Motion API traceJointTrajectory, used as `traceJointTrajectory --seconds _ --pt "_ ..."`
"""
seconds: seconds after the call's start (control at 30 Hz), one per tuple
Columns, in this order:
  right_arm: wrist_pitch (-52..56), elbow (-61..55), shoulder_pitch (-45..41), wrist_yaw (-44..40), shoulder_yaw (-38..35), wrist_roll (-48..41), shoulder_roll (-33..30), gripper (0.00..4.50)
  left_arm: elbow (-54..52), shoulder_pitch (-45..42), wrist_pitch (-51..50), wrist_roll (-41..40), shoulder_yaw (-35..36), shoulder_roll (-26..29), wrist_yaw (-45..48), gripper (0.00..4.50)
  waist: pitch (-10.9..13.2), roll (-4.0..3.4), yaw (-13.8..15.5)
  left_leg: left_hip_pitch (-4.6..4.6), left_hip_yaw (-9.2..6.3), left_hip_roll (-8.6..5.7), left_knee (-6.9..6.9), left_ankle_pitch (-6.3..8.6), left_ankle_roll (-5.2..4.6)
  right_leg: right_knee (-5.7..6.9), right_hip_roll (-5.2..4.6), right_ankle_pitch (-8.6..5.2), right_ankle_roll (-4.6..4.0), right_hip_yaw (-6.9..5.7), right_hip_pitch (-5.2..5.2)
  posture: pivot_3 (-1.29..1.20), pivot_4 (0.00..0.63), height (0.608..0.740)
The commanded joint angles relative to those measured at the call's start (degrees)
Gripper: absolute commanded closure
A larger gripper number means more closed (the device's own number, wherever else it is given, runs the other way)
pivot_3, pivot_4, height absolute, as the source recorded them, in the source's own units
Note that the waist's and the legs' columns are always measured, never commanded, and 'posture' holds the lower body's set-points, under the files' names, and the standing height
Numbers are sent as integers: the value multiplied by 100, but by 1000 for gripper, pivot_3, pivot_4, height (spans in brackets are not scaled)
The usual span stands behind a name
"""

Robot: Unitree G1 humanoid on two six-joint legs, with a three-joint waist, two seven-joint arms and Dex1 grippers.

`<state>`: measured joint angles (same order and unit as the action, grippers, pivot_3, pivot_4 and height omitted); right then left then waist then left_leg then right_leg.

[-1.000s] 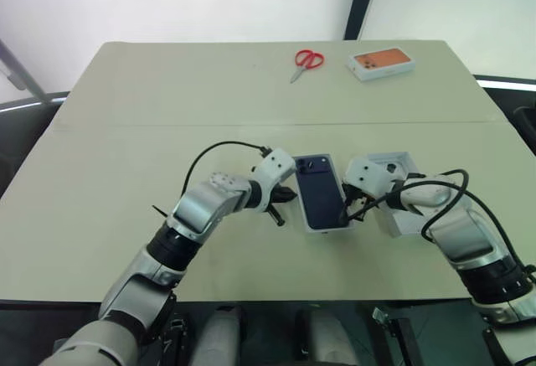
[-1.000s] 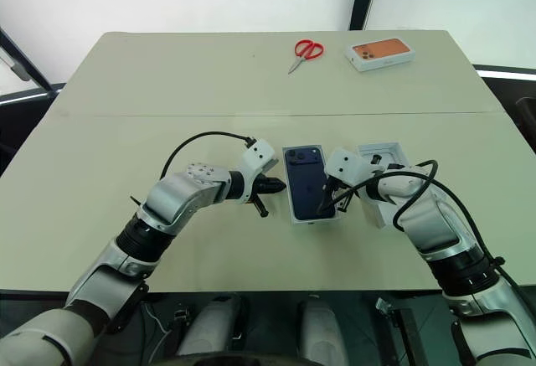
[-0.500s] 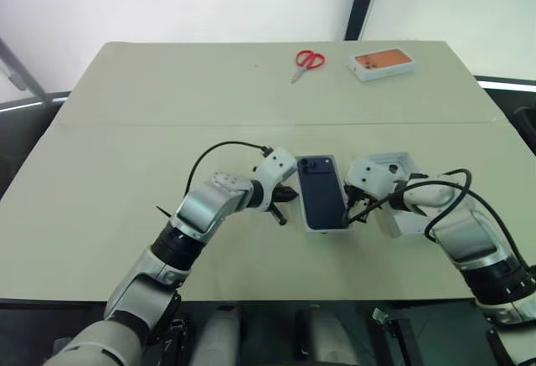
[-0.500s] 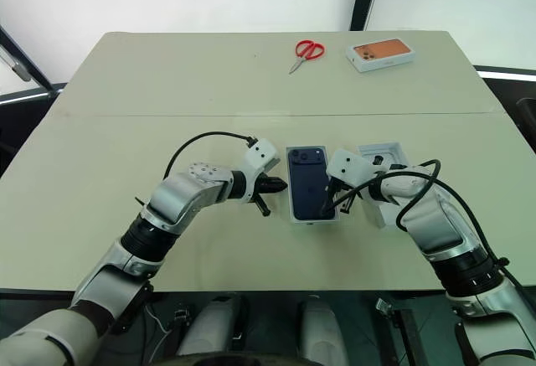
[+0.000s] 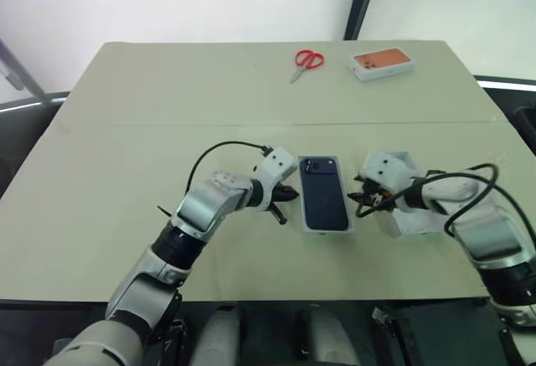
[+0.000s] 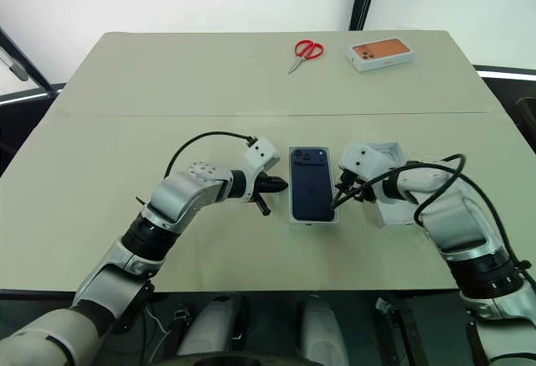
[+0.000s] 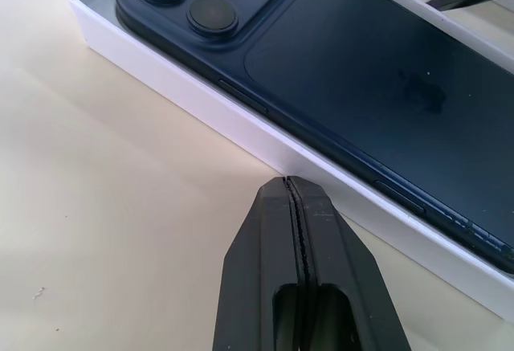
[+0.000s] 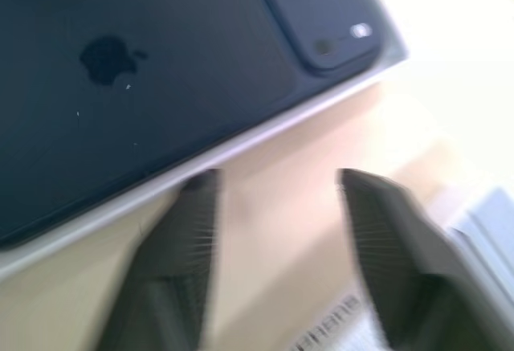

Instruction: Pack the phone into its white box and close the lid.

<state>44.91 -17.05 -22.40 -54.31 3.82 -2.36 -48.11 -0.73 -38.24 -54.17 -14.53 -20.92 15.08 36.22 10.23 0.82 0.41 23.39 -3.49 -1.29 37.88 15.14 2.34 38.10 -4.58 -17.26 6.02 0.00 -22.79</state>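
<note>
Two claws [image 6: 280,186] [image 6: 342,197] flank phone [image 6: 311,184], seemingly untouched.

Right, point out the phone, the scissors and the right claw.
phone [image 6: 312,186], right eye view, middle of its back.
scissors [image 6: 308,49], right eye view, red handles.
right claw [image 8: 277,206], right wrist view, midway between fingertips.

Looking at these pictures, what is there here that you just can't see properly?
- The lid: the right arm and its cable cover much of it in the head views.
- The white box: the phone hides its floor.
- Print on the orange-printed box: too small to read.
- The right pincer: blurred in its wrist view.
</note>
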Motion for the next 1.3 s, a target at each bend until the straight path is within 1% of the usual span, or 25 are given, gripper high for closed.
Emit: traceJointTrajectory --seconds 0.03,0.07,0.13,0.2,0.23,0.3,0.33,0.43,0.53,0.57,0.63,0.8,0.83,1.0,1.1,1.17,1.23,1.27,1.3 --pt "1378 -335 -338 218 -616 -388 -76 827 -406 175 542 -103 488 350 227 4500 0 -2 -38 0 0 1 -1 0 0 1 0 0 0 1 0 0 150 740" --pt "1823 -278 -420 312 -671 -440 -76 827 -508 298 850 -108 553 468 360 4500 0 -2 -45 -1 0 7 -2 0 0 2 2 0 0 1 -1 0 150 740" --pt "2324 -235 -524 456 -716 -538 -86 827 -610 439 1212 -113 606 587 506 4500 -1 -4 -49 -1 -1 11 -3 0 1 2 3 0 -1 1 -2 0 150 740" --pt "2784 -186 -602 598 -727 -618 -111 827 -788 677 1992 25 584 806 746 4500 -1 -5 -23 0 -1 11 -4 0 0 0 -2 0 -1 1 -1 0 150 740" --pt "3240 -163 -680 644 -709 -712 -136 827 -985 1014 2554 -252 860 910 1168 4500 -1 -5 -14 1 2 8 -4 0 0 -2 -8 0 -1 2 -1 0 150 740" --pt "3780 -150 -783 723 -682 -869 -175 827 -1174 1407 3183 -630 1202 1001 1664 4500 0 -8 -15 4 8 7 -5 1 -1 -7 -12 0 -1 7 -5 0 150 740" --pt "3992 -135 -857 783 -631 -932 -182 827 -1245 1519 3190 -770 1225 1176 1983 4500 0 -8 -7 4 10 9 -4 1 1 -9 -15 0 -1 8 -4 0 150 740" --pt "4324 -32 -978 1008 -446 -1019 -191 827 -1309 1734 3252 -907 1163 1547 2537 4500 -1 -12 8 5 8 8 -2 6 -8 -7 -13 1 -4 5 -4 0 150 740" --pt "4451 90 -1026 1228 -376 -1091 -76 827 -1261 1838 3451 -832 1153 1652 2610 4500 -3 -15 24 2 10 4 -1 14 -23 -12 -15 0 -4 5 3 0 150 740" --pt "4479 124 -1041 1282 -380 -1131 -22 1051 -1226 1849 3503 -776 1154 1636 2557 4500 -3 -15 28 5 10 4 0 15 -25 -14 -15 0 -3 5 3 0 150 740" --pt "4580 190 -1066 1401 -402 -1198 97 1668 -1192 1867 3545 -728 1158 1603 2489 4500 -3 -15 18 6 10 3 1 16 -26 -14 -15 0 -3 5 2 0 150 740" --pt "4756 274 -1124 1658 -556 -1397 338 4266 -1230 1928 3588 -749 1179 1530 2372 4500 -3 -15 -17 5 10 7 1 16 -27 -9 -9 1 -2 4 0 0 150 740" --pt "4759 302 -1152 1688 -618 -1472 365 4445 -1240 1949 3602 -747 1192 1527 2353 4500 -3 -15 -23 4 10 7 1 17 -27 -9 -7 1 -2 4 1 0 150 740" --pt "4759 458 -1360 1805 -973 -2041 235 4445 -1131 2030 3687 -744 1406 1586 2193 4500 -3 -16 -41 4 10 8 1 17 -27 -7 -6 1 -1 4 0 0 150 740" --pt "4759 530 -1946 1816 -1343 -2678 208 4445 -852 2108 3758 -711 1802 1667 1911 4500 1 -22 -106 4 9 9 1 17 -27 -6 -6 1 -1 4 -1 0 150 740" --pt "4759 739 -2427 1956 -1765 -3592 421 4445 -651 2152 3808 -687 2043 1725 1745 4500 9 -35 -142 4 13 9 1 17 -28 -1 -6 1 -1 6 -6 0 150 740" --pt "4759 918 -2701 2308 -2058 -4596 603 4445 -524 2175 3868 -675 2176 1761 1663 4500 9 -35 -152 2 13 14 -1 18 -30 0 3 1 -1 5 -9 0 150 740" --pt "4759 990 -2750 2559 -2110 -5070 640 4445 -476 2170 3891 -670 2212 1768 1639 4500 9 -35 -134 2 11 19 -6 19 -32 -1 7 1 -1 4 -9 0 150 740" --pt "4759 1217 -2804 3085 -2220 -5966 941 4445 -399 2163 3930 -673 2302 1790 1600 4500 8 -31 -121 2 7 20 -8 19 -32 -2 8 1 -1 1 -8 0 150 740"
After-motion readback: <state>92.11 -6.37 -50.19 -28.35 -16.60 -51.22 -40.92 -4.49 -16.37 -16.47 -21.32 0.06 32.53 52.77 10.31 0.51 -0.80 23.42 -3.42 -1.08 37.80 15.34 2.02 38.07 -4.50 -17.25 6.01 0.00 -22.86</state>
